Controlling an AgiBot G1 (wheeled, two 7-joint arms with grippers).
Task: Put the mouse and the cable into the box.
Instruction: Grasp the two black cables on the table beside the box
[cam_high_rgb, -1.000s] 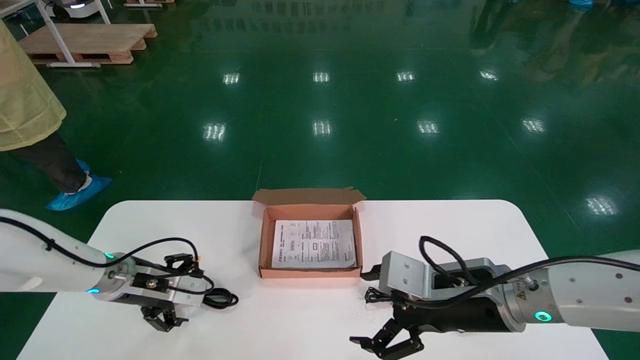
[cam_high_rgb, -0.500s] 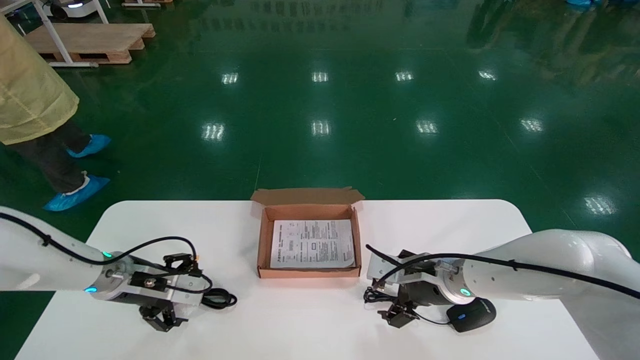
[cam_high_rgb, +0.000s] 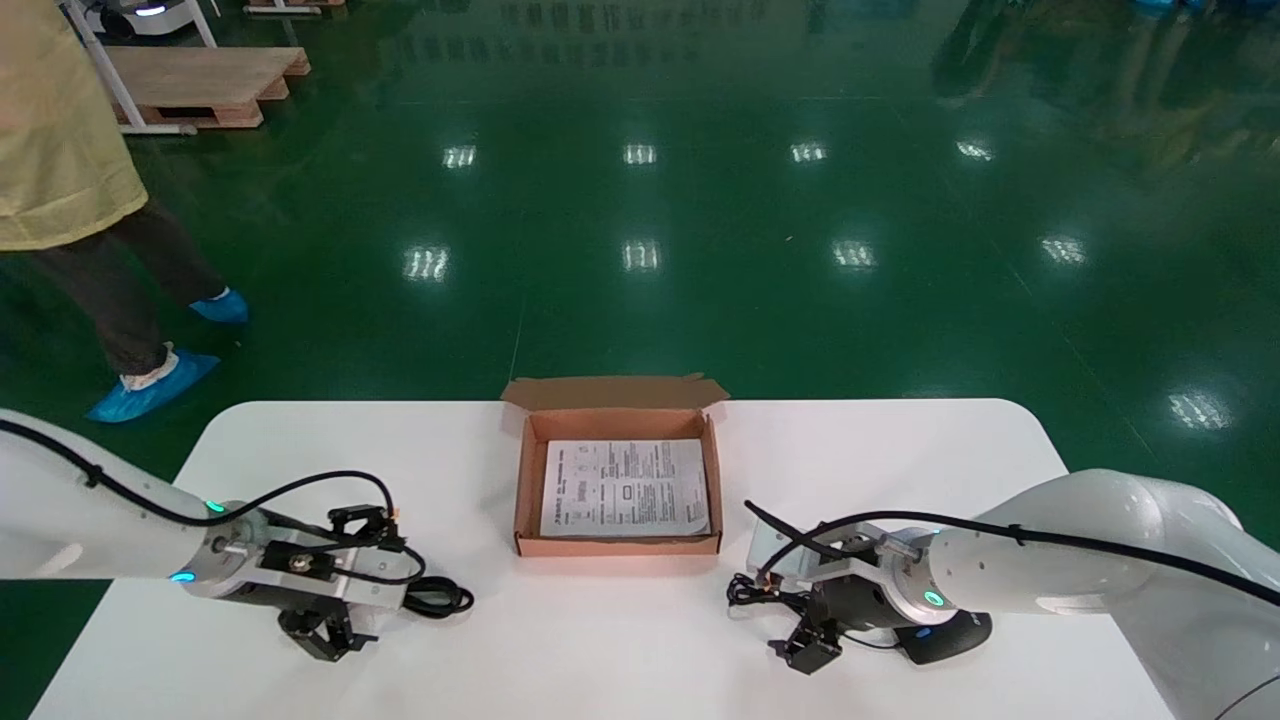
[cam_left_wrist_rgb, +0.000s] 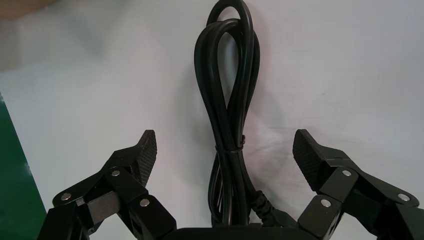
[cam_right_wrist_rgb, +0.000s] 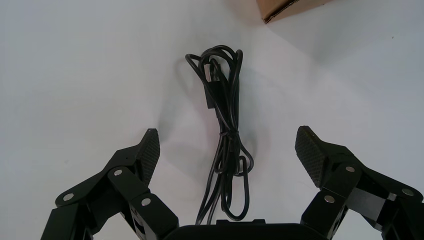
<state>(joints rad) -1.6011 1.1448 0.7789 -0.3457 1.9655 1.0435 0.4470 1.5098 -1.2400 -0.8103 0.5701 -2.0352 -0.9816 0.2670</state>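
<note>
Cardboard box (cam_high_rgb: 617, 546): leaflet (cam_high_rgb: 625, 487) only;
Left end effector (cam_left_wrist_rgb: 225, 145): fingers apart over power cable (cam_left_wrist_rgb: 227, 100);
Right end effector (cam_right_wrist_rgb: 227, 144): fingers apart over mouse cord (cam_right_wrist_rgb: 225, 125)

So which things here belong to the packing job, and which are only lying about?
Belong: box, mouse, its bundled cord, thick black cable, open left pincer over that cable, open right pincer over the cord.
Lying about: wooden pallet, person at far left.
</note>
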